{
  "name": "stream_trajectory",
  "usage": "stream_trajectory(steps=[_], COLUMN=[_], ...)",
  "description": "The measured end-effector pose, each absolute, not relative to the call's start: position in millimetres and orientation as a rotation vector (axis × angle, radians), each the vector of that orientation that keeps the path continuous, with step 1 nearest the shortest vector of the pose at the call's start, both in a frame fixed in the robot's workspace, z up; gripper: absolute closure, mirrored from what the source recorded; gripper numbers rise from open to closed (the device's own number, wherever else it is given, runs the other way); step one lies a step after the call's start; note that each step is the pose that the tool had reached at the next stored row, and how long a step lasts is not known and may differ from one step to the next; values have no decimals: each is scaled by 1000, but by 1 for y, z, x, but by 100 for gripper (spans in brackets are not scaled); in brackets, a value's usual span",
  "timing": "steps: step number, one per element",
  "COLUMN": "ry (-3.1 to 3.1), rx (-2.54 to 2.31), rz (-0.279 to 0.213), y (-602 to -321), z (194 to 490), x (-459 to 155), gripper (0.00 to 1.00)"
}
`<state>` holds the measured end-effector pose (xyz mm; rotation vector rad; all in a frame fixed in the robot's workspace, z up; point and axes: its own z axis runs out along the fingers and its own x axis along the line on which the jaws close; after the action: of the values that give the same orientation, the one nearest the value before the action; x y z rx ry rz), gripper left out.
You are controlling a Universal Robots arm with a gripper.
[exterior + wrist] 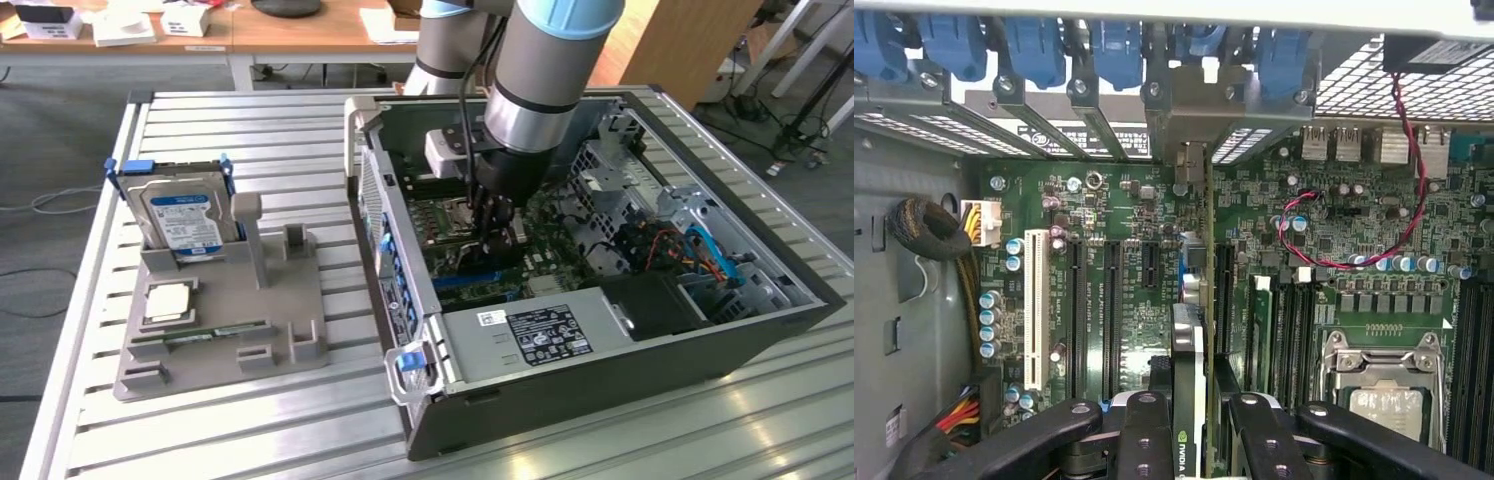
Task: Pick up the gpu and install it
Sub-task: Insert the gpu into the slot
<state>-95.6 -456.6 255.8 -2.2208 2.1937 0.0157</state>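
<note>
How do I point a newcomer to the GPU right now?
Look inside the open computer case, above the green motherboard. The gpu is the thin card standing edge-on between the black fingers of the gripper; the expansion slots beside it sit empty.

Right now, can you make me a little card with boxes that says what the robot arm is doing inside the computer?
pincer: shut on the gpu, inside the open computer case
gpu: held edge-on over the long slots of the motherboard
pushed into a slot: cannot tell
grey stand: beside the case, on the exterior view's left
on the stand: hard drive upright, memory stick lying flat
</note>
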Motion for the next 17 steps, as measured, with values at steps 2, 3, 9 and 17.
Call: stream_trajectory(steps=[2, 3, 9, 17], ry=[2196, 2197, 2203, 2202], rx=[-2220, -2220, -2217, -2215], rz=[19, 21, 32, 32], y=[-457, -457, -457, -457], z=[256, 256, 256, 256], x=[-96, -95, -95, -95], gripper=[73, 73, 73, 73])
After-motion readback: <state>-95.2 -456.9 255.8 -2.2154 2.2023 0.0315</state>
